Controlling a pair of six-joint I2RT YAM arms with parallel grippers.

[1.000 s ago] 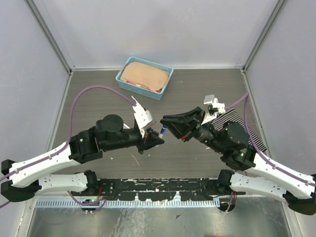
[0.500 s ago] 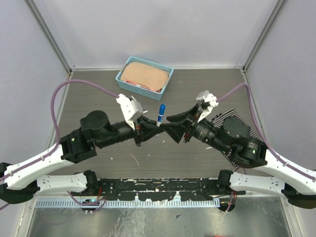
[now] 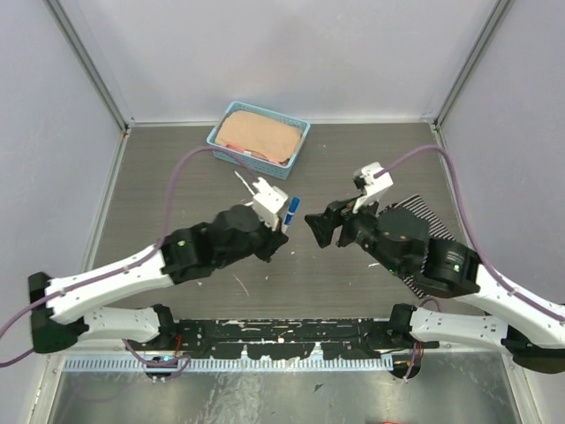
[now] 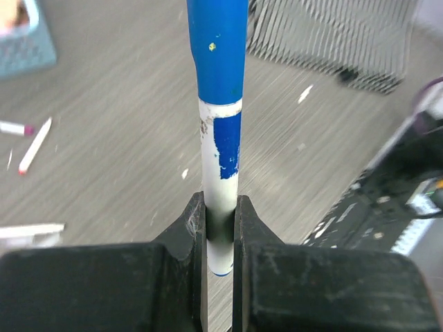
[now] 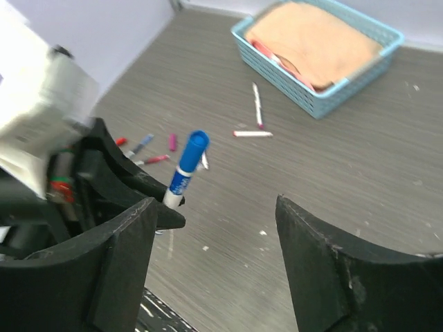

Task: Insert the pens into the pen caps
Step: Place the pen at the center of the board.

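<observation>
My left gripper (image 4: 220, 207) is shut on the white barrel of a pen (image 4: 221, 145) that stands upright and wears a blue pen cap (image 4: 218, 55). From above, the capped pen (image 3: 290, 212) sticks up from the left gripper (image 3: 282, 231) at the table's middle. My right gripper (image 5: 218, 214) is open and empty, a little to the right of the pen (image 5: 181, 176) and not touching it. More pens (image 5: 257, 104) and small coloured pen caps (image 5: 172, 142) lie loose on the table beyond.
A light blue basket (image 3: 231, 152) holding a peach cloth stands at the back centre. A striped mat (image 3: 431, 216) lies under my right arm. Grey walls close in the table on three sides.
The right gripper has opened and drawn back to the right, letting go at the pen. The pen now carries the blue cap and points up in the left gripper, which has turned.
</observation>
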